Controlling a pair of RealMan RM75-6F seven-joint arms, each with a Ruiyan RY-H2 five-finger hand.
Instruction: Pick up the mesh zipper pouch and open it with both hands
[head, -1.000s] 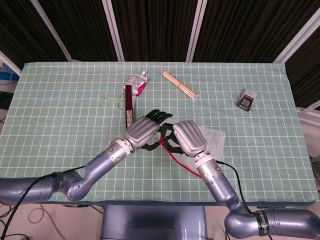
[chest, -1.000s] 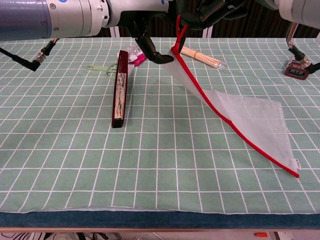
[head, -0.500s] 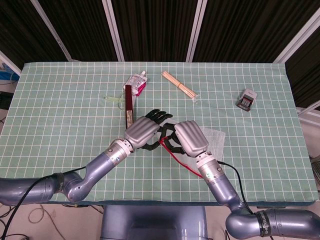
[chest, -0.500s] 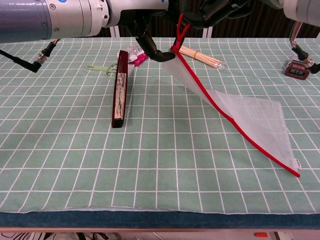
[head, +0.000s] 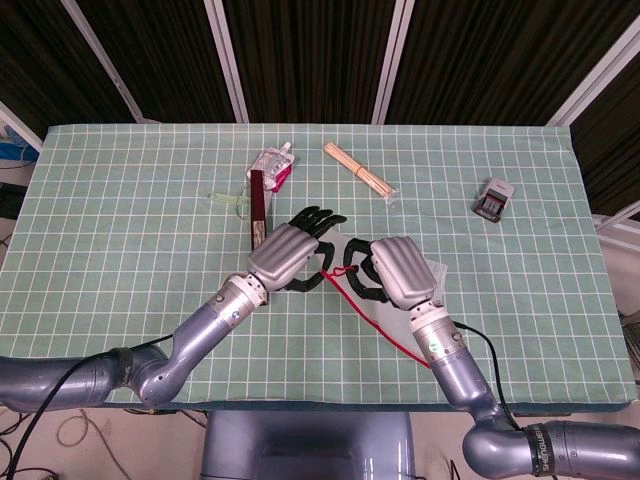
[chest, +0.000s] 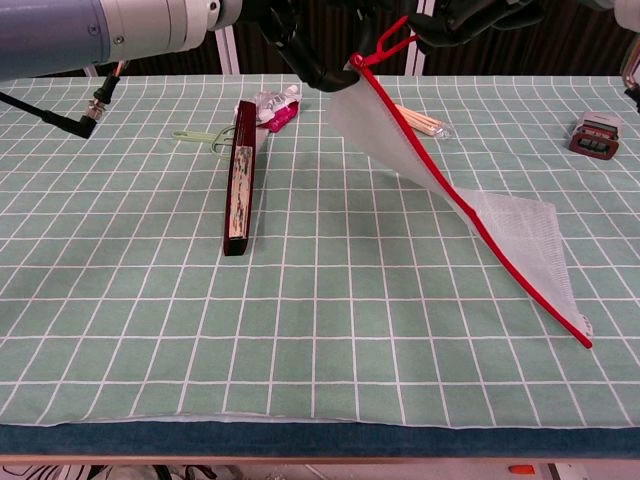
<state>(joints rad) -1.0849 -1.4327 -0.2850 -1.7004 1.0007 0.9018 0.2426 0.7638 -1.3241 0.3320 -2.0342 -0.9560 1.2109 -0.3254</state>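
Both hands, left hand (head: 285, 253) and right hand (head: 400, 270), are pinching the lifted mesh zipper pouch (chest: 470, 215), probably needing the zipper pulled next.

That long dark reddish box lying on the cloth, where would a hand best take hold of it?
Probably around its middle, coming down from above. The long dark box lies flat on the table, long and slim, so fingers could close across its narrow width on the two long sides. Gripped mid-length it should lift level; gripped near an end it would likely tip.
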